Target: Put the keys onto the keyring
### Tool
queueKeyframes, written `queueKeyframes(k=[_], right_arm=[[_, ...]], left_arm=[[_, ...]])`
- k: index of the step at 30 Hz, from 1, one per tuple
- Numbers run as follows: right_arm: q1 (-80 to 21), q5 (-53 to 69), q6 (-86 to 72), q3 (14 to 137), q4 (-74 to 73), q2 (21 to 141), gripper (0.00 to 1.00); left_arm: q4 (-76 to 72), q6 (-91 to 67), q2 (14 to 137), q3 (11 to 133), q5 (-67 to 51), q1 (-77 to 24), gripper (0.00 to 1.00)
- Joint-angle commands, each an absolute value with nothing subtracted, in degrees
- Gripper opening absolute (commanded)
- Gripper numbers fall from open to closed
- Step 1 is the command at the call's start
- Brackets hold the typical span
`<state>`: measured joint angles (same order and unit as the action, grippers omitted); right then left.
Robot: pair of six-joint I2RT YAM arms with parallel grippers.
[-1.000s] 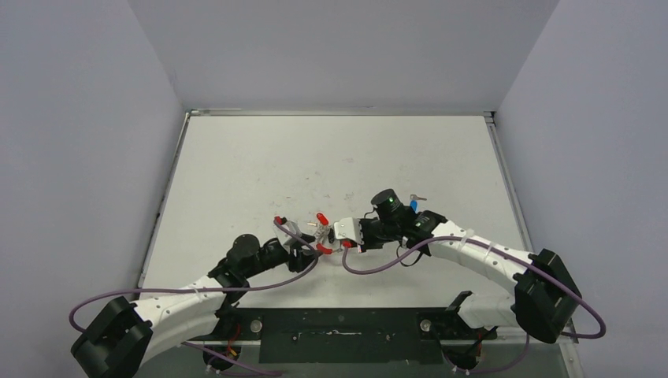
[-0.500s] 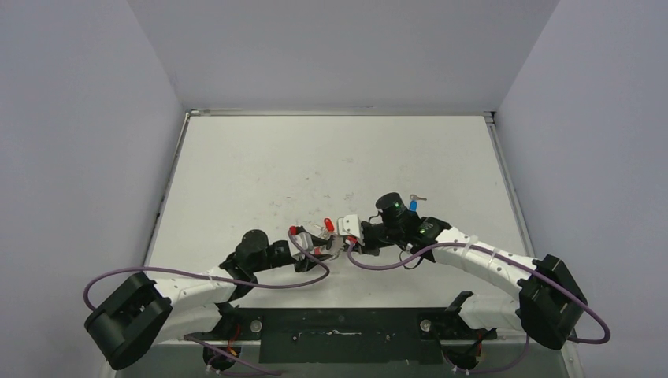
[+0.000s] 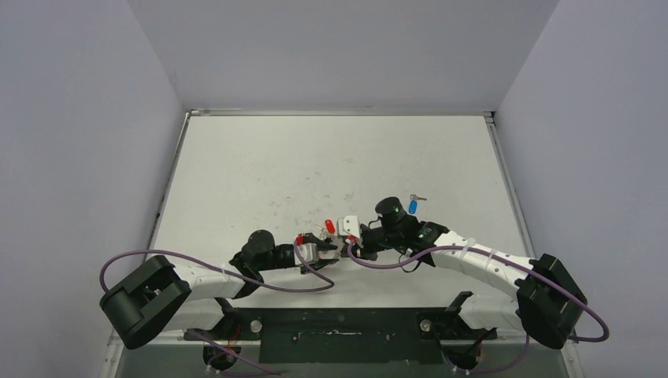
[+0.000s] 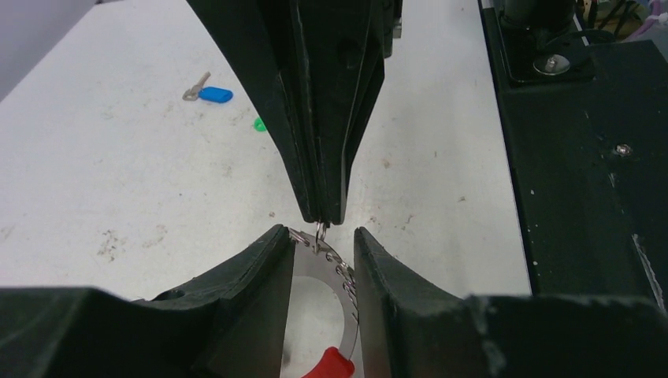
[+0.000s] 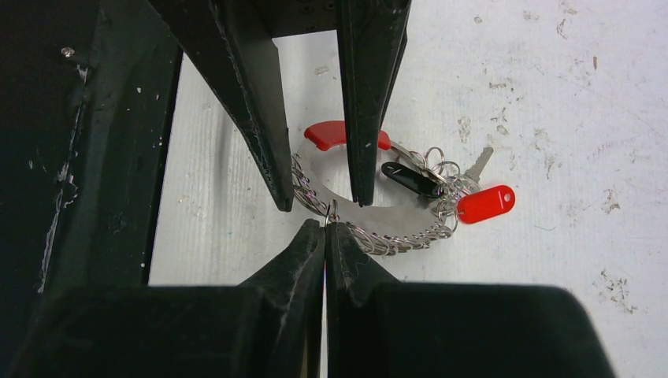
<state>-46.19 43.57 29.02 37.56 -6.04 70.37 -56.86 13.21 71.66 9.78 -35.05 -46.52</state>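
White arms (image 3: 206, 277) lying low, meeting at 6 o'clock on the worktop (image 3: 315, 157), blue key (image 3: 413, 206) at 3 o'clock, left end effector (image 4: 321, 235) apart astride the keyring (image 4: 340, 272), green key (image 4: 259, 124) near the blue key, right end effector (image 5: 325, 224) clamped on its coil

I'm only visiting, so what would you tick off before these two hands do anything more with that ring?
1. Right hand clamped on the keyring: ok, it is pinching a small loop at the edge.
2. Left hand gripping the keyring: not ok, its fingers stand open astride the wire.
3. Blue key picked up: not ok, it lies apart on the table.
4. Green key picked up: not ok, it lies near the blue key.
5. Coil parted for a key: cannot tell.
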Motion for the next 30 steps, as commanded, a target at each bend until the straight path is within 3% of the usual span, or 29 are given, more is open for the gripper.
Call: queueKeyframes(k=[1, 6, 30], right_arm=[[-46.5, 45.8, 29.3, 38.1, -4.1, 68.5, 0.0], [-46.5, 46.3, 29.4, 38.0, -4.1, 68.6, 0.0], [-46.5, 47.4, 29.2, 38.1, -4.0, 68.5, 0.0]], left_arm=[[-58.6, 13.5, 68.1, 12.5, -35.6, -46.7, 0.33], [-50.0, 15.4, 64.6, 13.7, -33.1, -46.6, 0.32], [-47.1, 24.5, 69.3, 14.7, -35.0, -46.8, 0.28]])
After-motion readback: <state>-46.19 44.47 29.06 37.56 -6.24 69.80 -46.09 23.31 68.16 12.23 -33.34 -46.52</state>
